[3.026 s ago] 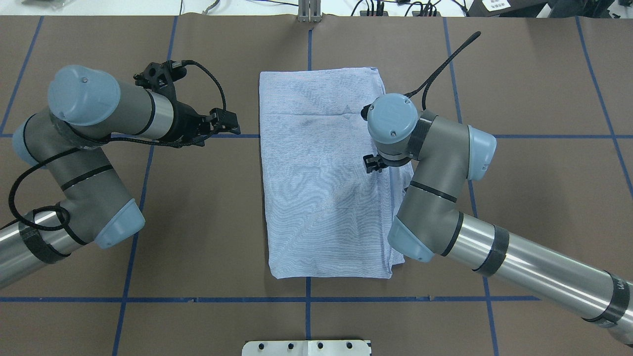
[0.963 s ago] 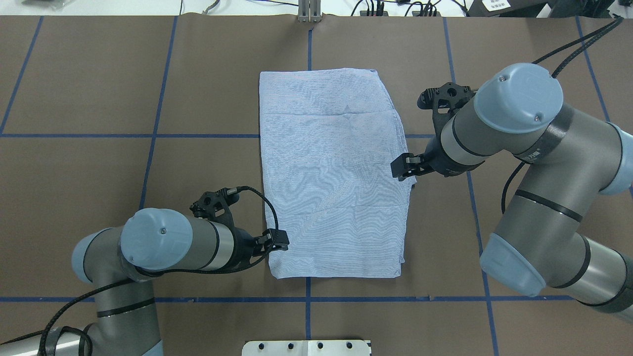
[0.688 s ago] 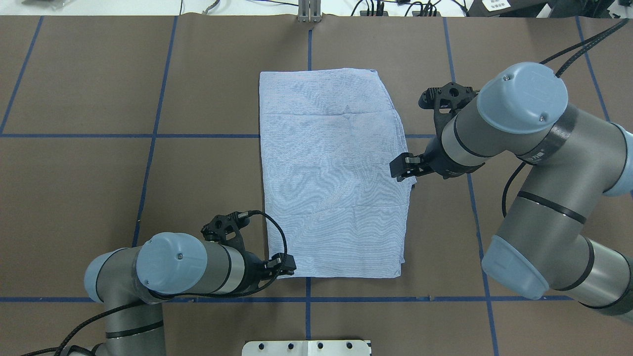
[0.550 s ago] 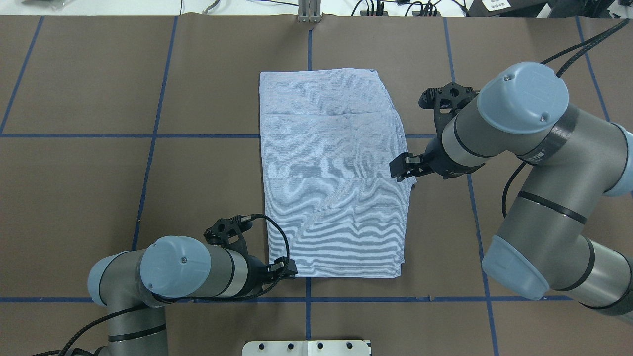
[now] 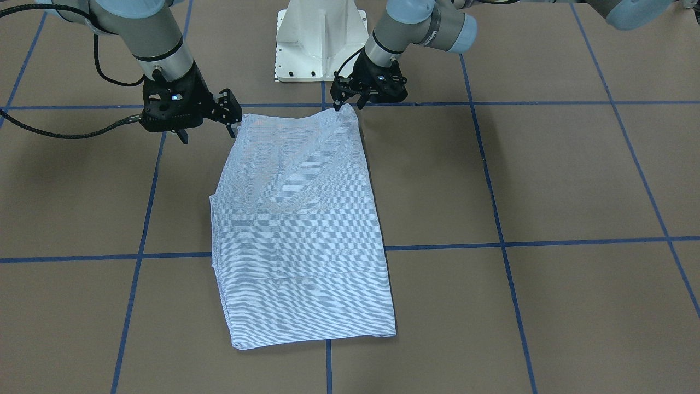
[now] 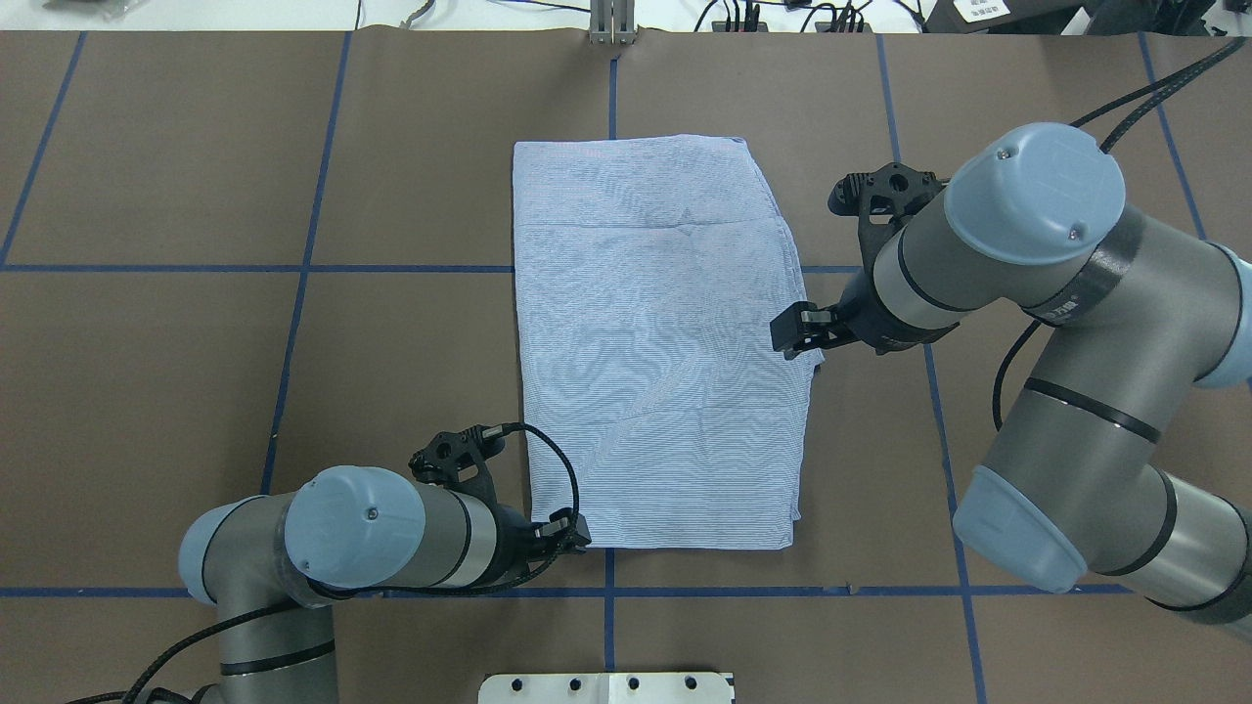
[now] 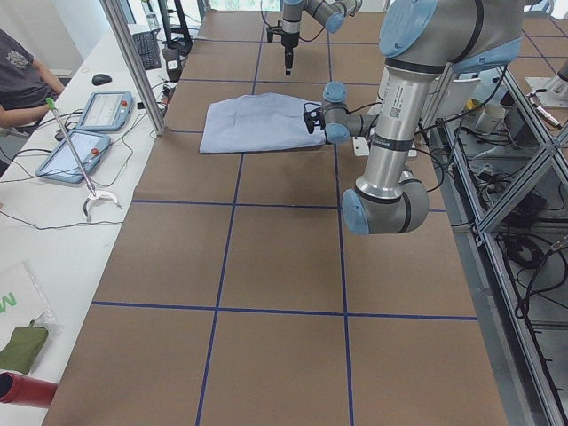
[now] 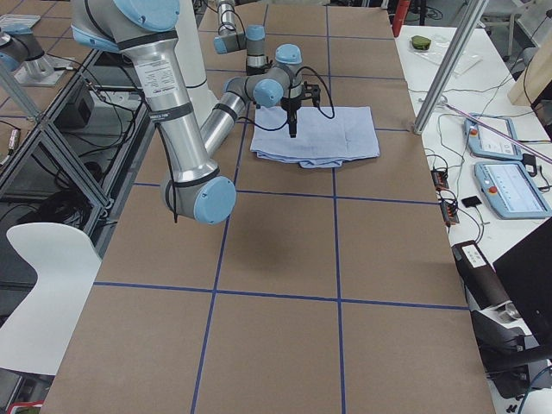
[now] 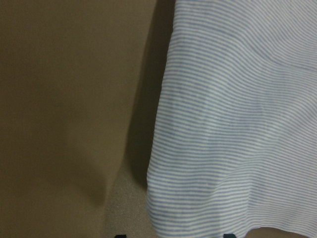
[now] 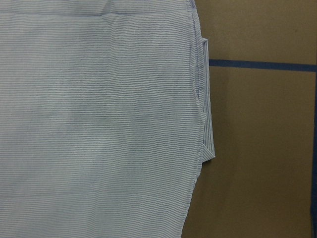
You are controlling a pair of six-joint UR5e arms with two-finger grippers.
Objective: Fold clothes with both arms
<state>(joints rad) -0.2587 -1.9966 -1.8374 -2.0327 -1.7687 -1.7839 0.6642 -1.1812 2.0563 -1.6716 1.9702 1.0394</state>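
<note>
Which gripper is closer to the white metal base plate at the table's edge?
Left. The left gripper is just beyond the white metal base plate; the right gripper is farther off, by the light blue striped shirt's right edge.

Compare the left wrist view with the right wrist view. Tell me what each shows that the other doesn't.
Only the left wrist view: a dark shadow running along the shirt's edge. Only the right wrist view: blue tape on the table, and stacked folded layers stepping out at the shirt's side. Both: the striped shirt lying on the brown table.
</note>
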